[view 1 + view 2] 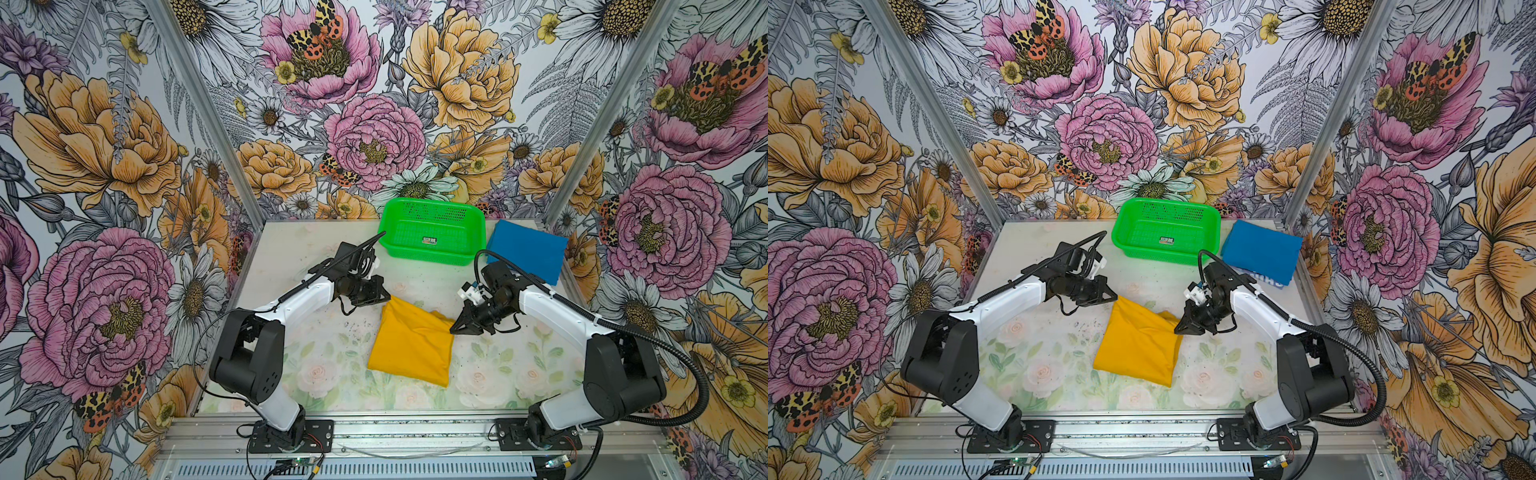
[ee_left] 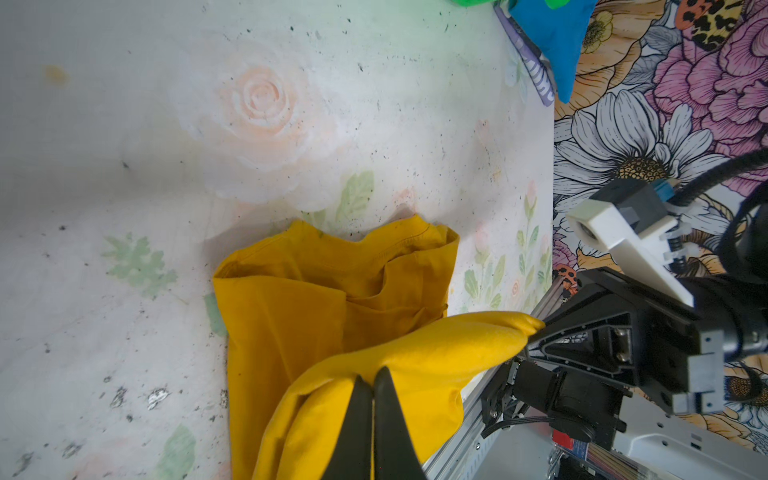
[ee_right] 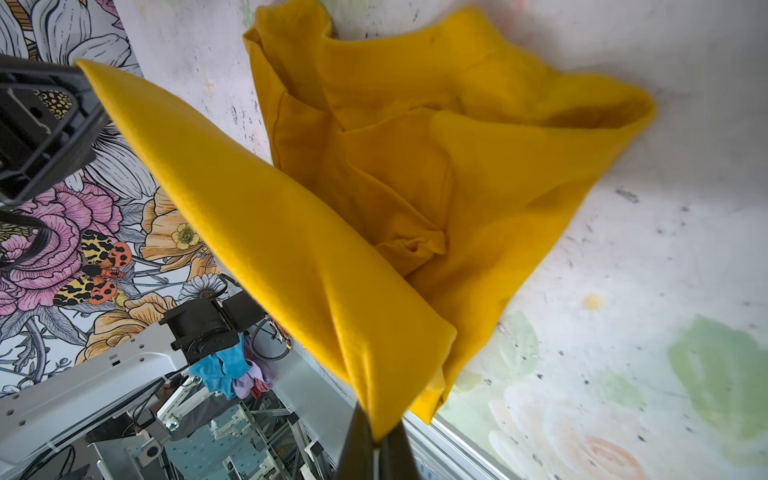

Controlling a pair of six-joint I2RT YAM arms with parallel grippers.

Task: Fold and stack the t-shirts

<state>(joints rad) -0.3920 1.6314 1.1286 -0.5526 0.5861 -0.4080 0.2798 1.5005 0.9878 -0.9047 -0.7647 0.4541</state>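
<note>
Table (image 1: pixel 415 280), pale rose print, dark speckling, is carrying three things. At the far edge a green basket (image 1: pixel 430 258) is sitting; blue t-shirt (image 1: pixel 525 249) is lying folded just beside it, far right corner. Mid-table, yellow t-shirt (image 1: pixel 409 345) is resting, far edge raised.

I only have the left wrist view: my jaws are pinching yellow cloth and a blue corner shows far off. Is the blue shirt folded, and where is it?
Observer: Yes. In both top views the blue shirt is a flat folded rectangle at the back right of the table, beside the green basket.
Operator: Is any shirt in that basket?
Observer: No, only a small label on its floor.
Operator: How does the yellow one lie overall?
Observer: In a top view the yellow shirt is a rough square mid-table. The left gripper and right gripper hold its far corners, and its near edge rests on the table.
</note>
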